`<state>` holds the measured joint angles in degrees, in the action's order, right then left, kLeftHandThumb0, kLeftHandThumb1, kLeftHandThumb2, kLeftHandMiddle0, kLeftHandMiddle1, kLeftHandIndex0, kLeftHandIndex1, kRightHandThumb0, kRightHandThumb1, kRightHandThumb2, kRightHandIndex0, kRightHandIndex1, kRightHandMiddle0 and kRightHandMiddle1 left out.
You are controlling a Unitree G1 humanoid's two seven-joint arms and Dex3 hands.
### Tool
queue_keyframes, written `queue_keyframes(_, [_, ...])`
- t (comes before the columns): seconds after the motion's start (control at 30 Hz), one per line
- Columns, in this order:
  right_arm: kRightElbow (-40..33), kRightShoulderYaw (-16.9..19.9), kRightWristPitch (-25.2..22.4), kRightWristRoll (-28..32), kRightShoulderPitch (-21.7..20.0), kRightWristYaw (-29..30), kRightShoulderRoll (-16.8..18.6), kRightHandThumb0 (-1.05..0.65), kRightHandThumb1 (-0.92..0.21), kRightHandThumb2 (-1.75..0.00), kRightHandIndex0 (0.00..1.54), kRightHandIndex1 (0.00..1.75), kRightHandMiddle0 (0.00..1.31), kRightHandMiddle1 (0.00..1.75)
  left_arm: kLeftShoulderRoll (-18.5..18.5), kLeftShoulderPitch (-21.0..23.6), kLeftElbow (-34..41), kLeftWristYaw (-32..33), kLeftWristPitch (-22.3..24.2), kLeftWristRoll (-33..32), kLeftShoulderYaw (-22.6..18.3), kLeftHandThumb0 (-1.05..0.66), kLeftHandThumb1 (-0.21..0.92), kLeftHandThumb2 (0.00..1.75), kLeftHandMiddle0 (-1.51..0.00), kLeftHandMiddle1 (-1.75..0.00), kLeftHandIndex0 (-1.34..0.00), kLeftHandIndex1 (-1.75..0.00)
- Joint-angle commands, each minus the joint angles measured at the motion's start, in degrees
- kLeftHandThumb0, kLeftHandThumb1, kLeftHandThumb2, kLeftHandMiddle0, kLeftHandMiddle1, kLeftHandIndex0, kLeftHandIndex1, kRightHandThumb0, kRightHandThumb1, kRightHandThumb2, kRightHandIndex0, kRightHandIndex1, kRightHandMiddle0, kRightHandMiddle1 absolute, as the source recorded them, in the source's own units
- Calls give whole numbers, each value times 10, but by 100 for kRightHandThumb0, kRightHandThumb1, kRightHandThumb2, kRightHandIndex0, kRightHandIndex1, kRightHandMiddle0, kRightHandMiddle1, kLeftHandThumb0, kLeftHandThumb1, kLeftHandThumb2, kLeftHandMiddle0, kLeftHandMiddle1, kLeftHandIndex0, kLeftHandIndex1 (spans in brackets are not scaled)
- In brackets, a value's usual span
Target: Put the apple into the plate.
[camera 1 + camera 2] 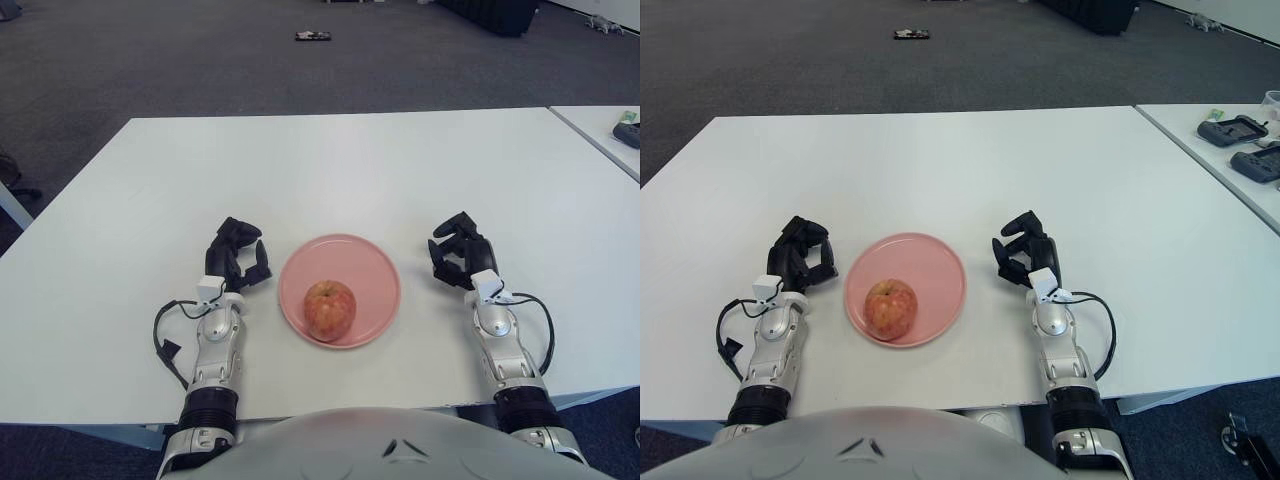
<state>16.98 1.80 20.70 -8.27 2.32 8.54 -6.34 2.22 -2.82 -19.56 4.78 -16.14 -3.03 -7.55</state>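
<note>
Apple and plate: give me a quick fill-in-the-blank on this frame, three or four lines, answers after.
1. The apple sits on the ____ plate.
2. On the plate, the apple lies toward the ____ edge, the one closest to the robot.
3. The left hand shows to the plate's left and the right hand to its right; neither ____ the apple.
4. The plate rests on a ____ table.

Missing words: pink; near; touches; white

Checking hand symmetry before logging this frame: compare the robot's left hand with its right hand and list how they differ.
The left hand shows left of the round pink plate, the right hand right of it. The left hand sits close to the plate's rim, the right hand farther off. Shared: both have curled black fingers, hold nothing, and lie apart from the red-yellow apple, which sits on the plate's near part.
</note>
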Motion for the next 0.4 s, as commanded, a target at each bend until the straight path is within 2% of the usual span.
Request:
queue_keyframes(0.0, [20,10,1,24,-6,0,16,-40,-59,-98,64,150,40,175,-1,-10,-23,-4,18,-3,0,-50,27,138,-126,-175,-65,-175])
queue_keyframes(0.37, [5,20,-46,43,2,9,44,-40,-58,-100,65,149,41,175,-1,-9,-25,-7,15,-5,-1,-50,28,138,-127,-175,-65,-175])
